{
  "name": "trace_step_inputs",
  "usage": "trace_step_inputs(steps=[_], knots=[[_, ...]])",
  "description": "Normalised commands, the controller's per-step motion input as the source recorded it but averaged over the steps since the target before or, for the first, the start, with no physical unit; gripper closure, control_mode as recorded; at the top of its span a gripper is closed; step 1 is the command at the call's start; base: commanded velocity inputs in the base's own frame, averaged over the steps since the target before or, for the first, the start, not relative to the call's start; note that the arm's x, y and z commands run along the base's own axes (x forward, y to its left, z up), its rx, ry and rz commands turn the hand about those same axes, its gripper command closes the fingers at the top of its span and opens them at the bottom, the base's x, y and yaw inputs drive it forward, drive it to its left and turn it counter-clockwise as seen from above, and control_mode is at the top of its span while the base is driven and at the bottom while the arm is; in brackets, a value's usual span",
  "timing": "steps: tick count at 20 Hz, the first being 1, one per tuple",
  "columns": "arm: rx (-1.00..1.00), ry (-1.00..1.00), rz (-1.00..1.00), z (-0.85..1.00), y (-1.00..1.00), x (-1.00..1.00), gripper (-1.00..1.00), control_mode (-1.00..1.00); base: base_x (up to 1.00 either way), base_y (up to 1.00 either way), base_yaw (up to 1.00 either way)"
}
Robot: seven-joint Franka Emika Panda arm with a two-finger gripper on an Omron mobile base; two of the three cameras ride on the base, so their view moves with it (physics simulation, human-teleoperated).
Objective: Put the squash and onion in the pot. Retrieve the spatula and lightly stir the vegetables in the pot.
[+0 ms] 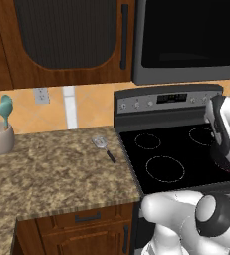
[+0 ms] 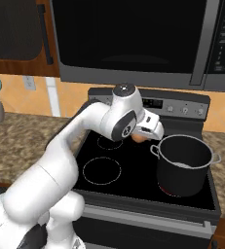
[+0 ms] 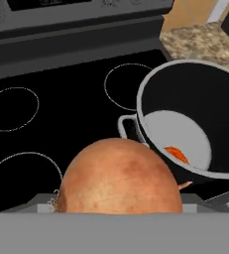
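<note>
onion [image 3: 120, 177]: filling the lower middle of the hand view, pale tan-pink with brownish mottling and a smooth rounded top; in the right base view peeking out at centre frame as a small tan ball under the hand, just left of the pot rim.
gripper [image 2: 142, 136]: fingers appearing to be clamped on the onion, though the tips themselves are hidden behind it; it is hanging above the stovetop, just beside the pot's left handle, likely so the onion can be carried over the rim and dropped in.
pot [image 3: 188, 116]: sitting at right of the hand view on a burner at the lower right of the stove; black outer wall, dark inner sides, pale floor, a small handle facing the hand.
squash [image 3: 176, 154]: showing as a bright orange-red sliver on the pot floor near the close wall, so this half of the loading is looking done.
spatula [image 1: 103, 147]: lying flat on the granite counter at centre left of the left base view, just beside the stove edge, silver slotted head pointing away, thin black handle toward the camera; untouched and waiting for the stirring step.
stove [image 1: 136, 144]: black glass top with white burner rings, control panel along the back.
utensil crock [image 1: 0, 139]: standing at far left on the counter, holding teal spoons; not needed.
step in hand: carrying the onion to the pot; judged roughly a third along.
</note>
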Motion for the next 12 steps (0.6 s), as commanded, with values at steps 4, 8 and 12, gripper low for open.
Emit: trace_step_inputs(steps=[4,8,12], knots=[[0.0,0.0,-0.12,0.0,-1.0,0.0,1.0,-1.0,0.0,0.0,0.0],[0.0,0.01,-0.05,-0.23,-1.0,0.38,1.0,-1.0,0.0,0.0,0.0],[0.0,0.09,-0.03,-0.55,-0.93,0.42,1.0,-1.0,0.0,0.0,0.0]])
